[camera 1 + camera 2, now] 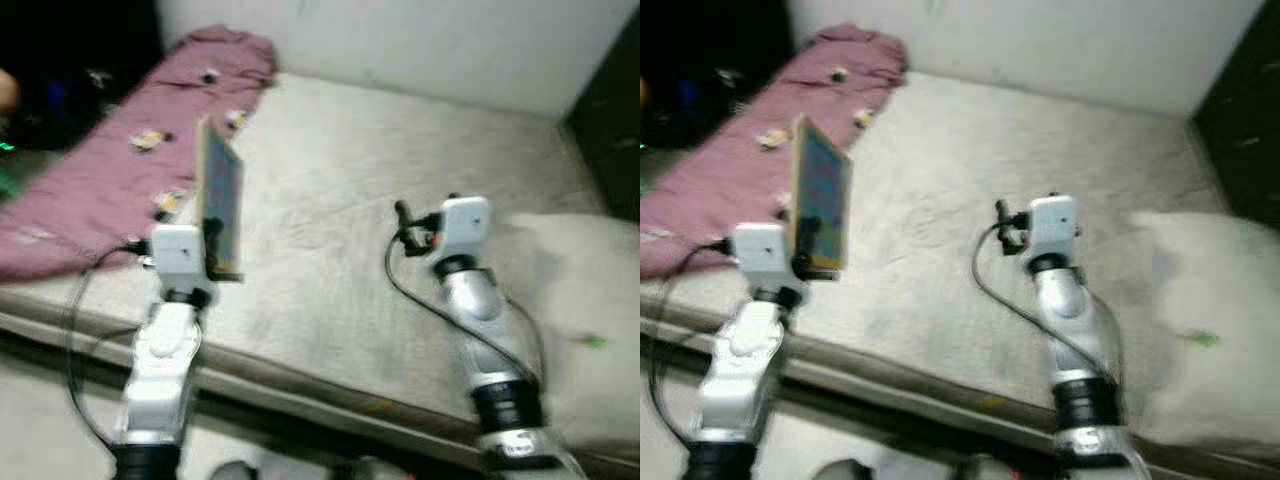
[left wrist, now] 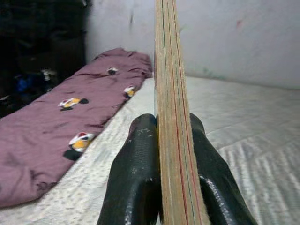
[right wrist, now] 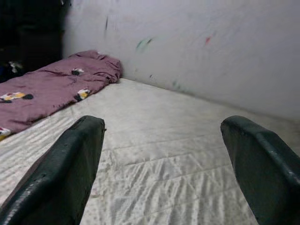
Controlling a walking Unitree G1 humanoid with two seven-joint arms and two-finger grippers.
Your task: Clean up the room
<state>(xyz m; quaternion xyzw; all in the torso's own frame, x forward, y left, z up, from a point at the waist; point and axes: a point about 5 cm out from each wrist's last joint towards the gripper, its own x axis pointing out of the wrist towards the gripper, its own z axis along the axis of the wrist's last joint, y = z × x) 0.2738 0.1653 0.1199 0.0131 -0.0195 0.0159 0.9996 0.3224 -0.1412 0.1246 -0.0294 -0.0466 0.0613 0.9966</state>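
My left gripper (image 2: 169,140) is shut on a thin hardback book (image 1: 220,200), held upright on edge above the near left part of the bed; the left wrist view shows the book's (image 2: 171,112) page edge clamped between both black fingers (image 2: 136,178). My right gripper (image 3: 164,159) is open with nothing between its fingers, hovering over the middle of the bare mattress (image 1: 400,170); its white wrist (image 1: 462,225) shows in the head views. A crumpled pink blanket (image 1: 110,170) with small cartoon prints lies along the bed's left side.
A pale pillow (image 1: 570,300) lies at the bed's right end. A white wall (image 1: 420,40) runs behind the bed. Dark furniture (image 1: 60,60) stands at the far left. The mattress's front edge (image 1: 300,390) runs just before my arms.
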